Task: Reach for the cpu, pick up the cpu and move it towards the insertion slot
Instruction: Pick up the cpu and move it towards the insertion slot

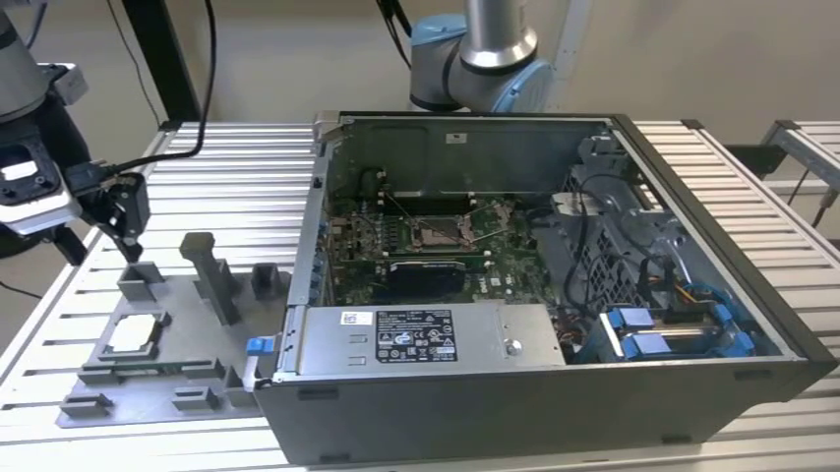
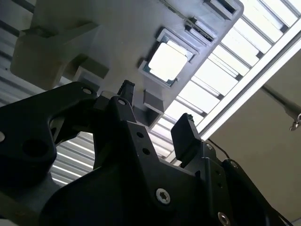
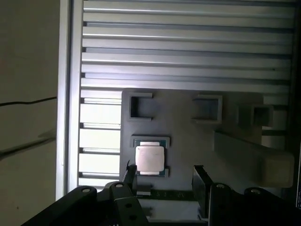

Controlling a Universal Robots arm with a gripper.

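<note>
Grey plastic plate (image 1: 79,405) sits near-left on the slatted table (image 1: 223,167), with blocks and a tall post (image 1: 216,280) standing on it. Cpu (image 1: 136,334) lies flat in a square recess on that plate, silvery top up, untouched; both wrist views show it too (image 2: 167,61) (image 3: 149,157). Gripper (image 1: 129,241) hangs over the plate's far-left part, above and beyond the cpu, clear of it. Both wrist views show the pincer (image 2: 157,106) (image 3: 163,169) wide, nothing between the fingers. Step in hand, by my reading: the reach. To do it well, centre the gap over the chip, square the fingers to two opposite edges, and come straight down so the tips clear the recess rim and the small blocks nearby. The chip is thin, so the grip likely has to land low on its edges. Right of the plate stands an open computer case (image 1: 525,413). Insertion slot (image 1: 440,231) lies on the green board inside, well apart from the cpu. Far right: blue brackets (image 1: 670,329).
</note>
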